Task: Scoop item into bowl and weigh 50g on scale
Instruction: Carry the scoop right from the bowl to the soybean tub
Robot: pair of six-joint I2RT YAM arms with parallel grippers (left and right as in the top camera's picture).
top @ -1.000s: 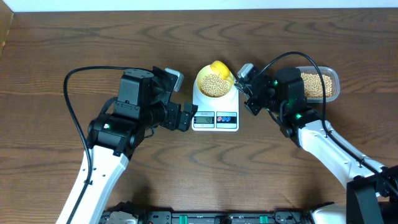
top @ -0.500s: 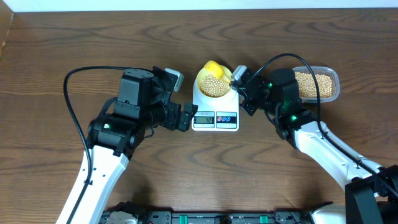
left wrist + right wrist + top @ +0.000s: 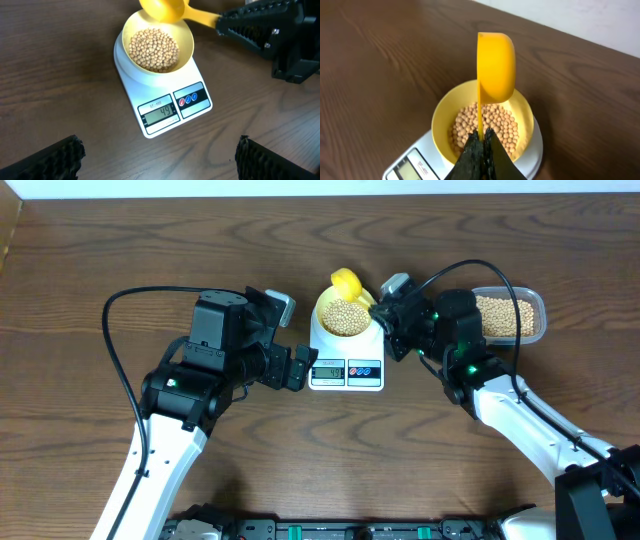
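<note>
At the centre of the overhead view, a little above the middle, I see the scale [image 3: 346, 370] on the wooden table [image 3: 100, 240], with the pale yellow bowl [image 3: 186, 45] sitting on its platform. The beans [image 3: 154, 49] lie heaped in the bowl's bottom. In the left wrist view the display reads 49.

My right gripper [image 3: 482, 140] sits just right of the bowl, its fingers pressed together on the handle of the yellow scoop [image 3: 496, 65] — the scoop's cup is turned on edge over the bowl's far rim. I cannot tell whether anything is in the cup.

My left gripper [image 3: 300, 367] hangs just left of the scale's front edge, fingers spread wide and pinching nothing — they show as black shapes in the two lower corners of the left wrist view.

Toward the upper right of the overhead frame, partly behind the right arm, a clear tub [image 3: 540, 310] holds more beans.
</note>
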